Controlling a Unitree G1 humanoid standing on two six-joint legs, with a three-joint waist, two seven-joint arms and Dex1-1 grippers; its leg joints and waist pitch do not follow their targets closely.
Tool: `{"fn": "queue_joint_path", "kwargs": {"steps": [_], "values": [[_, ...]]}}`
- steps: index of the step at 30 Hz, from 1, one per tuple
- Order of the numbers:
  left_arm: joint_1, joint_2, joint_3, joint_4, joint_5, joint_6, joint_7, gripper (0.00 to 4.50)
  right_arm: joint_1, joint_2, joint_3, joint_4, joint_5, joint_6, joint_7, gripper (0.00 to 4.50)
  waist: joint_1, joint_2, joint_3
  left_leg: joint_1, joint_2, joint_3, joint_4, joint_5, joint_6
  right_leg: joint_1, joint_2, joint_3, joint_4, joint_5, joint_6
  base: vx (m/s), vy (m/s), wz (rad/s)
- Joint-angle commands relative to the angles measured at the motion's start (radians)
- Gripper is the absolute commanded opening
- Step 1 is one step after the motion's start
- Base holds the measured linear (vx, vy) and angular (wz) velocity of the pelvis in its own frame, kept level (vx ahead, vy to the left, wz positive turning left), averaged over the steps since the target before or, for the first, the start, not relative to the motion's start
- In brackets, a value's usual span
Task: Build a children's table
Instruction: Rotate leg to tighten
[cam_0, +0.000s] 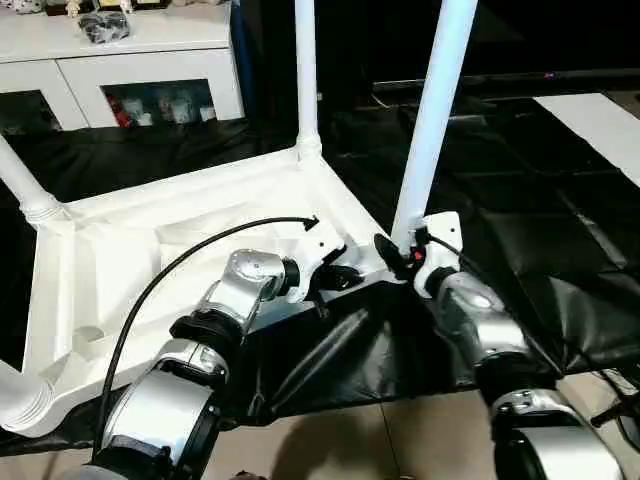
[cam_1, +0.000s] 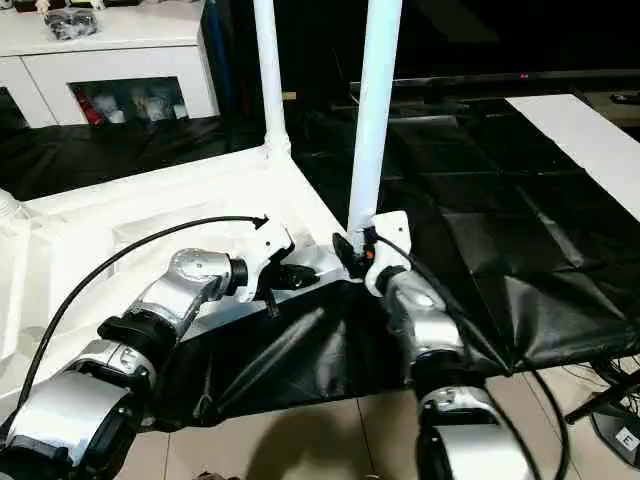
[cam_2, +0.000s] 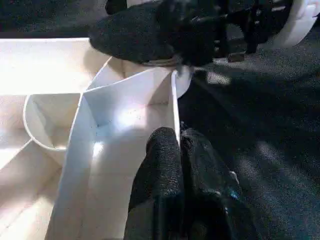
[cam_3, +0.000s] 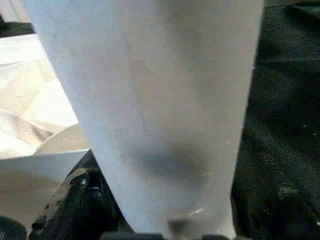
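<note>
Left eye view first, read from left to right: the children's table lies upside down on a work table covered with a black sheet, its ribbed underside facing up, so that the corner sockets are open from above for the legs. At the far left a leg leans out of its socket, and another corner leg shows at the lower left edge. Further right, the back leg stands upright in the far corner. My left gripper comes next; its silver forearm reaches forward and slightly inward across the tabletop's near edge. In the left wrist view its two black fingers are pressed narrowly together over the thin white rim of the top, one finger on each side; I judge this pinch is there to steady the tabletop while a leg goes in. Just right of it, at the near right corner, my right gripper holds the fourth leg low on its shaft, the fingers spread around the tube, which rises nearly upright with a slight lean. The right forearm angles forward and inward toward that corner, wrist raised. Holding the leg near its base looks meant to guide its end into the corner socket; I cannot tell whether it is fully seated. A white cabinet stands behind.
</note>
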Motion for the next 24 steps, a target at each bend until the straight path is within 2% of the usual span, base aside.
{"fn": "queue_joint_path", "kwargs": {"steps": [1,3,4,5,9,13,14,16,20,21,22,24], "values": [[0.001,-0.060,-0.066,-0.011,0.012,-0.031,-0.038,0.00,-0.009,0.045,0.069,0.039,-0.024,-0.006,0.035,3.34,0.003,-0.008,-0.052,0.020,0.022,-0.022,-0.075,-0.410,0.012,0.021,-0.047,0.021,-0.096,-0.438,-0.159,0.000,0.000,0.00],[0.001,-0.052,-0.066,-0.010,0.012,-0.039,-0.043,0.00,-0.007,0.033,0.074,0.036,-0.028,-0.014,0.048,3.40,0.003,-0.009,-0.053,0.020,0.023,-0.020,-0.075,-0.401,0.014,0.022,-0.045,0.022,-0.092,-0.395,-0.172,0.000,0.000,0.00],[0.001,-0.036,-0.065,-0.011,0.013,-0.052,-0.063,0.00,-0.001,0.012,0.076,0.026,-0.022,-0.016,0.092,3.67,0.006,-0.008,-0.054,0.020,0.023,-0.017,-0.073,-0.384,0.020,0.024,-0.044,0.024,-0.086,-0.336,-0.193,0.000,0.000,0.00],[0.000,-0.032,-0.065,-0.012,0.013,-0.054,-0.069,0.00,0.000,0.006,0.076,0.024,-0.019,-0.016,0.105,3.75,0.007,-0.008,-0.055,0.018,0.023,-0.016,-0.072,-0.378,0.024,0.027,-0.044,0.025,-0.083,-0.317,-0.199,0.000,0.000,0.00],[0.001,0.005,-0.062,-0.017,0.000,-0.081,-0.143,0.00,0.012,-0.055,0.102,0.000,-0.023,-0.015,0.240,3.99,0.015,-0.008,-0.060,0.013,0.024,-0.010,-0.064,-0.308,0.058,0.035,-0.043,0.023,-0.073,-0.228,-0.227,0.000,0.000,0.00],[0.006,0.048,-0.073,-0.021,-0.010,-0.115,-0.251,0.00,0.036,-0.116,0.148,-0.046,-0.006,0.019,0.466,3.99,0.031,-0.009,-0.068,0.007,0.027,-0.005,-0.052,-0.221,0.096,0.042,-0.043,0.019,-0.057,-0.109,-0.256,0.000,0.000,0.00],[0.007,0.061,-0.080,-0.021,-0.014,-0.121,-0.290,0.00,0.048,-0.137,0.171,-0.072,0.004,0.044,0.551,3.99,0.032,-0.010,-0.066,0.005,0.027,-0.004,-0.051,-0.212,0.107,0.043,-0.043,0.016,-0.055,-0.086,-0.269,0.000,0.000,0.00],[0.007,0.078,-0.082,-0.018,-0.019,-0.137,-0.334,0.00,0.075,-0.177,0.216,-0.130,0.031,0.084,0.708,3.99,0.041,-0.009,-0.066,0.008,0.031,-0.006,-0.051,-0.208,0.120,0.044,-0.043,0.016,-0.052,-0.075,-0.276,0.000,0.000,0.00],[0.002,0.094,-0.076,-0.013,-0.036,-0.138,-0.396,0.00,0.075,-0.211,0.235,-0.149,0.059,0.134,0.835,3.99,0.053,-0.008,-0.063,0.014,0.035,-0.006,-0.056,-0.240,0.097,0.040,-0.046,0.017,-0.055,-0.126,-0.280,0.000,0.000,0.00],[0.002,0.094,-0.076,-0.013,-0.036,-0.138,-0.396,0.00,0.075,-0.211,0.235,-0.149,0.059,0.134,0.835,3.84,0.053,-0.007,-0.063,0.014,0.035,-0.006,-0.057,-0.250,0.091,0.040,-0.047,0.017,-0.056,-0.138,-0.280,0.000,0.000,0.00],[0.000,0.107,-0.078,-0.016,-0.046,-0.140,-0.443,0.00,0.071,-0.228,0.245,-0.151,0.064,0.159,0.899,3.84,0.053,-0.007,-0.062,0.015,0.034,-0.007,-0.058,-0.272,0.077,0.041,-0.047,0.017,-0.058,-0.167,-0.276,0.000,0.000,0.00],[-0.004,0.116,-0.079,-0.017,-0.051,-0.142,-0.471,0.00,0.068,-0.240,0.255,-0.152,0.063,0.175,0.940,3.84,0.054,-0.008,-0.062,0.016,0.034,-0.007,-0.059,-0.277,0.070,0.040,-0.048,0.018,-0.059,-0.173,-0.274,0.000,0.000,0.00]]}}
